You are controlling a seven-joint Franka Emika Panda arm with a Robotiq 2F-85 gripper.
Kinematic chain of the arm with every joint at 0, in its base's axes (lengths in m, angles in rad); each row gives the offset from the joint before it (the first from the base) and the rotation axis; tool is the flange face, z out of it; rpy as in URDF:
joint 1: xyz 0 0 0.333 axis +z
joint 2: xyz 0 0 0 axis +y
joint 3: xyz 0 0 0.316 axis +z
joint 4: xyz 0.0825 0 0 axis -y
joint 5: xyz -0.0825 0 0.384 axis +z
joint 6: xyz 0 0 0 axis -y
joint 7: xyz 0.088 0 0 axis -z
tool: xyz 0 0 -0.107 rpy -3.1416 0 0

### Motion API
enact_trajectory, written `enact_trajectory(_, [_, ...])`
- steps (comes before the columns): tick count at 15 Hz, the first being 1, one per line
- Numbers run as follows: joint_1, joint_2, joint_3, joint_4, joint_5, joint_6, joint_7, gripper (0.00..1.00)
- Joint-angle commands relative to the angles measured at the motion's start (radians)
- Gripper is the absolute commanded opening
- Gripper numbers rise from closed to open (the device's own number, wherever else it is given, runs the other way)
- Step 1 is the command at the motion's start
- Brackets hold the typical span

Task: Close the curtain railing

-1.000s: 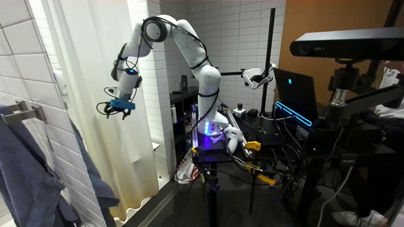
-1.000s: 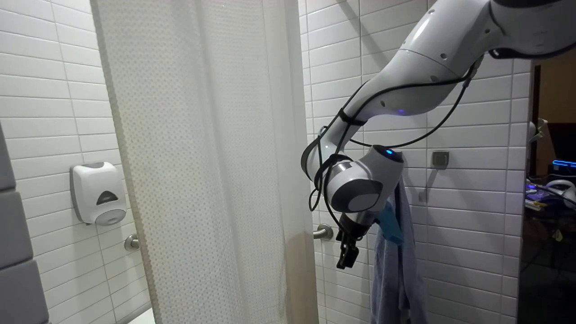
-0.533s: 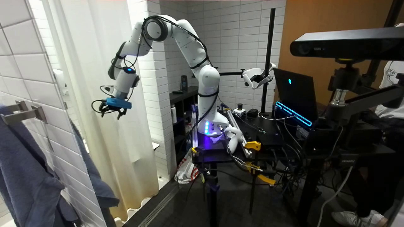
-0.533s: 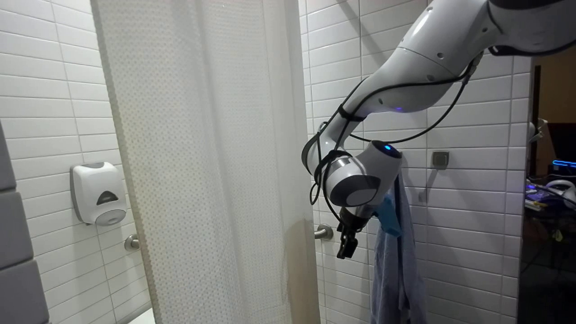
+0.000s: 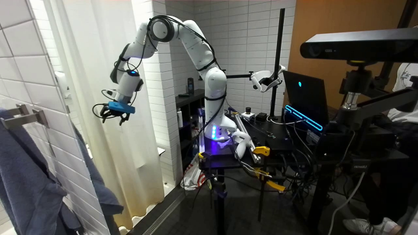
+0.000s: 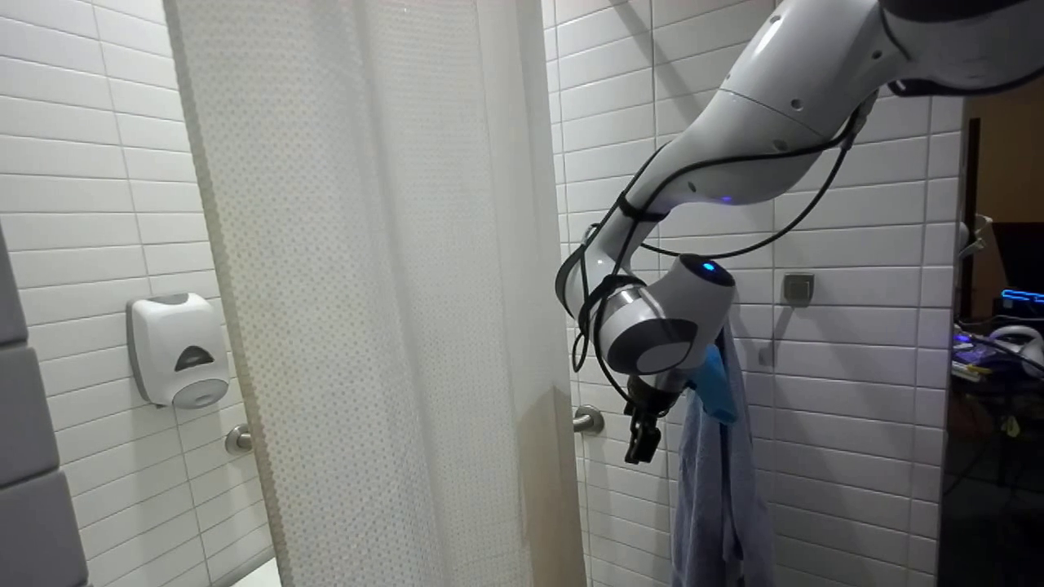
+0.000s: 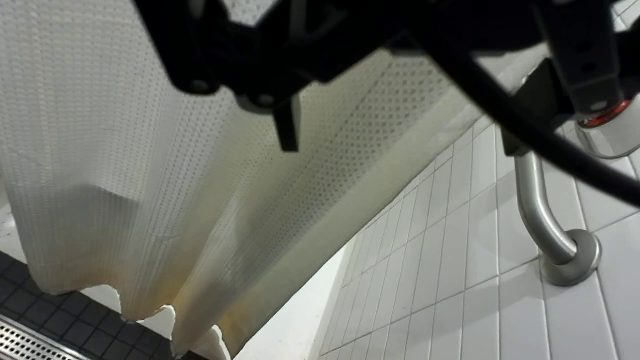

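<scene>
- In an exterior view I look slightly down from well back, a tiled wall (image 5: 26, 71) close at the left, taking in the whole arm (image 5: 215, 85)
- In an exterior view I face the curtain (image 6: 367, 293) from nearer, aimed slightly down, the arm entering upper right
- My wrist view points down past the gripper (image 7: 401, 145) to the curtain's hem (image 7: 62, 284)
- Both exterior views share arm, gripper and curtain

In an exterior view, an open gap lay between the edge of the curtain (image 6: 391, 285) and the gripper (image 6: 642, 447). A metal bar (image 6: 586, 420) stood behind that gap; beyond the gripper, a towel (image 6: 718, 497) hung before the wall (image 6: 856, 408).
</scene>
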Motion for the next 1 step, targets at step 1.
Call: enact_trajectory(1, [0.0,-0.001,0.0,0.0,0.0,0.0,0.0,1.0])
